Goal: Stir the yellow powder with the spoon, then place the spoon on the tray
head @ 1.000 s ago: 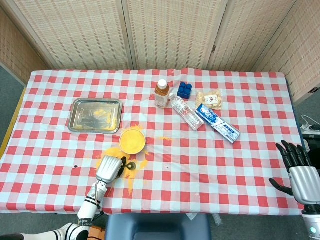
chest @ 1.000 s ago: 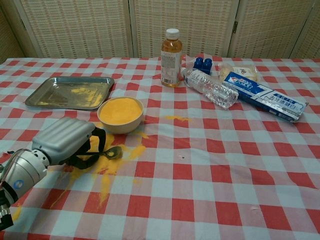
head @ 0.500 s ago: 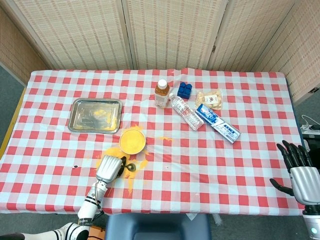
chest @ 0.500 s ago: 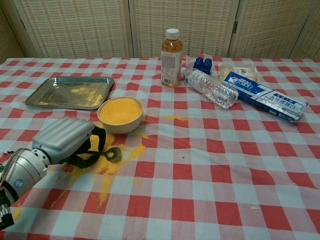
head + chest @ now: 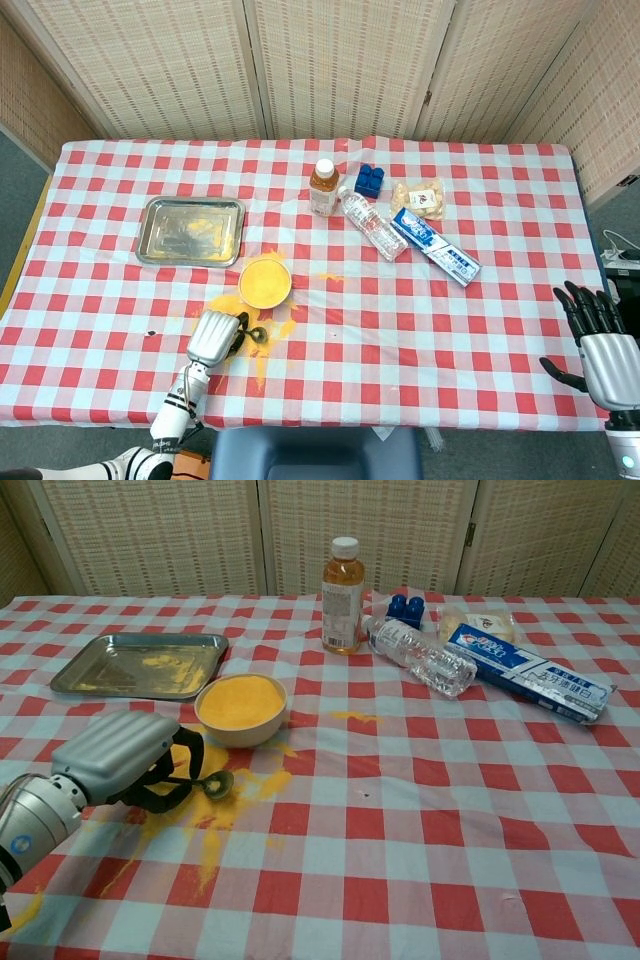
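The left hand's fingers [image 5: 165, 780] curl around the handle of the spoon [image 5: 213, 783], whose small bowl pokes out just past them, low over the bench [image 5: 420, 840]. The left hand [image 5: 120, 755] sits just in front of the bowl of yellow powder [image 5: 240, 705], among spilled powder on the checked cloth. The tray [image 5: 75, 675] lies behind and to the left, streaked with yellow but holding no spoon. The right hand [image 5: 600, 345] waits at the right bench edge, fingers spread, holding nothing. By my judgement the spoon is grasped, but the stirring and the placing on the tray are both left. The handle is hidden inside the grip, and whether the spoon touches the cloth is unclear.
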Robot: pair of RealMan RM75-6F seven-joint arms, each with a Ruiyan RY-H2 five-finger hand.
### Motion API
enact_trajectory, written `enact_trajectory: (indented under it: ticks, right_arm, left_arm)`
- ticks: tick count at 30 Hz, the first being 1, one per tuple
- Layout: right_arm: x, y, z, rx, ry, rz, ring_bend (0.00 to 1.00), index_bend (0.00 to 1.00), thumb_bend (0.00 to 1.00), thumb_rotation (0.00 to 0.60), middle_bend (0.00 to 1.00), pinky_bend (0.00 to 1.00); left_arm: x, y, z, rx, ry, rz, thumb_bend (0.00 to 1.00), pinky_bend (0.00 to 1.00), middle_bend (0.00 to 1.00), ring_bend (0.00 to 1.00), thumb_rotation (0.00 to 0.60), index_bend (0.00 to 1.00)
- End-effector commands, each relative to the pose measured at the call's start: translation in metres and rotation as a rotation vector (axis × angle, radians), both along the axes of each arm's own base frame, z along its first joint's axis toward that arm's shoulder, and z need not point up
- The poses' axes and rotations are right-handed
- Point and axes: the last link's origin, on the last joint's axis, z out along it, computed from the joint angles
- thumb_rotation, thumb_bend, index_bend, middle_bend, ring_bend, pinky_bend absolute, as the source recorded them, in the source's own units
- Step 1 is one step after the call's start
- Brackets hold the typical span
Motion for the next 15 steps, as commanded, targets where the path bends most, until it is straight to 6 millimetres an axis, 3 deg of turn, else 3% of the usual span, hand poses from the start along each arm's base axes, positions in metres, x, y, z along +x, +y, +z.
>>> enact_trajectory:
  ticks: [1, 11, 15]
  right_arm:
    - [0.0, 0.0, 0.0, 0.002, 0.0, -0.001, 0.0, 0.0, 0.06, 0.6, 0.0, 0.0]
    - [-0.001, 0.0, 0.003, -0.004, -0.007, -0.003, 0.0, 0.0, 0.06, 0.6, 0.0, 0.0]
    - [-0.002, -0.001, 0.002, 0.0, -0.009, -0.008, 0.0, 0.0, 0.06, 0.6, 0.0, 0.0]
  left_arm:
    - [0.003, -0.001, 0.009, 0.019, -0.019, -0.011, 0.43, 1.0, 1.0, 1.0, 0.6, 0.6]
    - [0.033, 0.024, 0.05, 0.113, -0.07, -0.031, 0.43, 1.0, 1.0, 1.0, 0.6, 0.6]
    - [0.044, 0.038, 0.057, 0.132, -0.059, -0.028, 0.43, 1.0, 1.0, 1.0, 0.6, 0.59]
